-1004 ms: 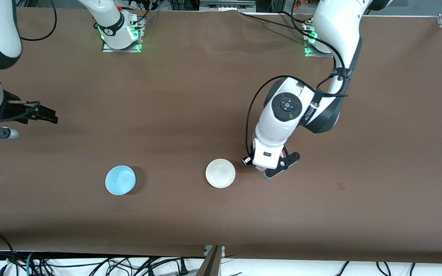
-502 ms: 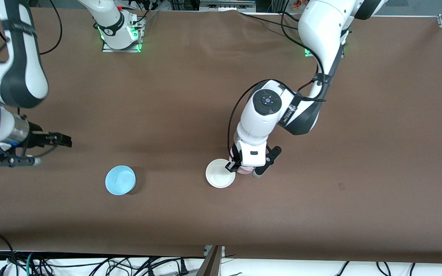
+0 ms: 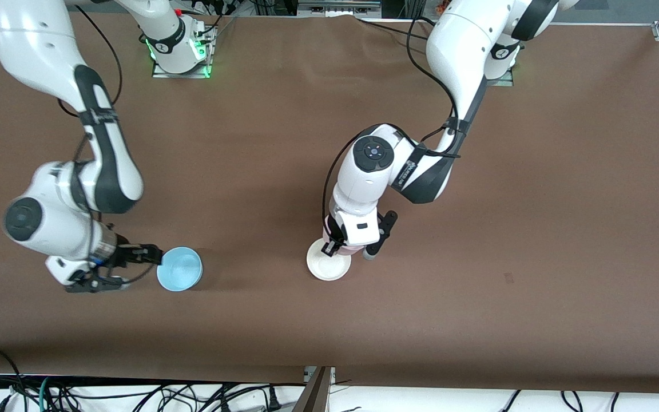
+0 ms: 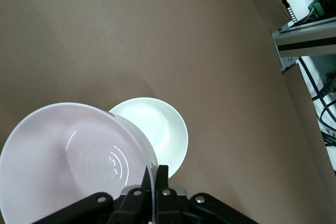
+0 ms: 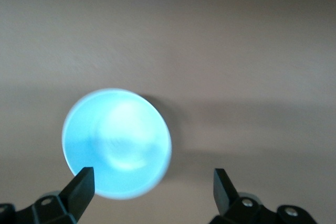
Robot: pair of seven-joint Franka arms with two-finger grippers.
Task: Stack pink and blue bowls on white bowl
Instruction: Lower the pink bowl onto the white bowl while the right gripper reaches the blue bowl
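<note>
**Pink bowl over the white one, blue bowl waiting**

While the left gripper [image 3: 348, 247] hangs over the white bowl [image 3: 327, 268], midway along the table toward the front camera's edge, the front view shows it clamped on the pink bowl [image 3: 326, 232], of which only a sliver peeks past the wrist. The blue bowl [image 3: 179, 269] sits toward the right arm's end, with the right gripper [image 3: 143, 264] just beside its rim.

From the left wrist, the pink bowl [image 4: 73, 161], glossy and pale, is pinched by its rim, overlapping the white bowl [image 4: 163, 132] below but off-centre; I judge it needs centring before release.

From the right wrist, the fingers [image 5: 79, 188] stand apart, the blue bowl [image 5: 116, 143] lying round and shallow nearer one finger than the other.
</note>
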